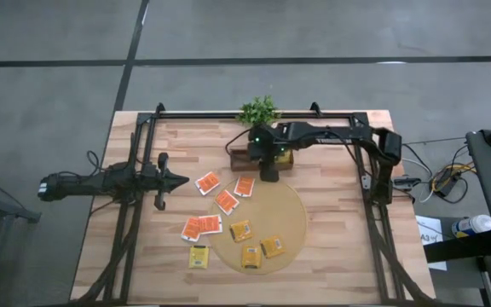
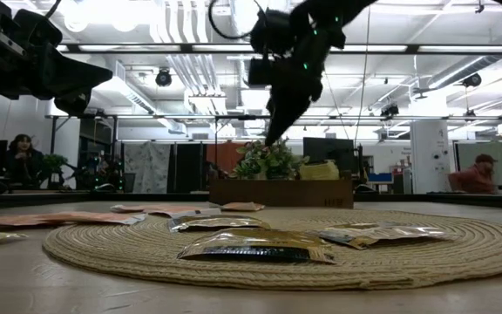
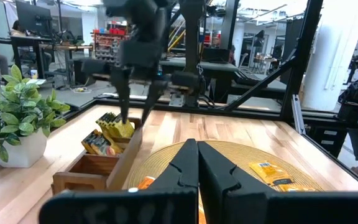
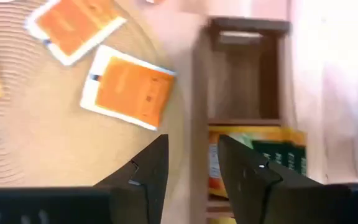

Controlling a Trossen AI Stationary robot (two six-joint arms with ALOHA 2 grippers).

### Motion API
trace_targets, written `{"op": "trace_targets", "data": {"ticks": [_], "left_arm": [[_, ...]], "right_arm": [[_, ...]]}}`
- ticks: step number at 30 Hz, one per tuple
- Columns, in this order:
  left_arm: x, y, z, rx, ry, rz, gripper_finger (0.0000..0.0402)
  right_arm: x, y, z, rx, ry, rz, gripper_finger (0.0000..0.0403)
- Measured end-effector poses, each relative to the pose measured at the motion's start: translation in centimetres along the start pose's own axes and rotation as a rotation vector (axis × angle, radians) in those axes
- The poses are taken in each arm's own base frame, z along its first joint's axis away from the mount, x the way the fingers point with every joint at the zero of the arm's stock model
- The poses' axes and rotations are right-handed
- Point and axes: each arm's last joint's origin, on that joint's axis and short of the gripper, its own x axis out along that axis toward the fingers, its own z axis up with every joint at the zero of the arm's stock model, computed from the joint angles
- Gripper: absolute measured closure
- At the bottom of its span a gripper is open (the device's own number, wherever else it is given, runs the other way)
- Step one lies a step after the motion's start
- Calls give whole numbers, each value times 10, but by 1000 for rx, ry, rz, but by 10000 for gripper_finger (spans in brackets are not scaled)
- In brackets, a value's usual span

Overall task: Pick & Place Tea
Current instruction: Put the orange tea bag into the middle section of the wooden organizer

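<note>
While the right gripper (image 1: 268, 173) hangs above the near edge of the wooden box (image 1: 252, 156), its jaws stand partly apart with nothing between them; the right wrist view looks down past the two dark fingers (image 4: 146, 167) onto the box wall, with packets already standing in one compartment (image 4: 261, 157) and the neighbouring compartment bare; so a packet seems to have just been let go, though that is a judgement from the empty jaws. Loose tea lies toward the front of the table from those jaws; the nearest pieces are the orange-red packet (image 1: 245, 186) at the rim of the round woven mat (image 1: 292, 213) and another orange-red packet (image 1: 227, 201) just beyond it; three yellow packets (image 1: 251, 255) sit farther down the mat, and a few more packets (image 1: 201, 226) lie off the mat on the bare wood. Being flat rectangles, the packets have a long axis; each lies tilted to the table's edges, so the wrist would likely need turning to meet an edge squarely. Over at its own side waits the left gripper (image 1: 177, 180), jaws pressed together and holding nothing; the right one looks nearer to the closest orange-red packet, so the next reach is probably its own.
</note>
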Motion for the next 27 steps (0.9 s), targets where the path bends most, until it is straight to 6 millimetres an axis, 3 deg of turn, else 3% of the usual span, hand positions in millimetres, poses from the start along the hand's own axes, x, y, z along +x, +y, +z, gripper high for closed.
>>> {"op": "trace_targets", "data": {"ticks": [4, 12, 27], "left_arm": [[0, 0, 0, 0, 0, -1, 402], [0, 0, 0, 0, 0, -1, 402], [0, 0, 0, 0, 0, 0, 402]], "right_arm": [[-7, 21, 11, -53, -5, 27, 260], [-11, 86, 24, -196, -24, 101, 252], [-12, 181, 20, -184, -4, 174, 250]]}}
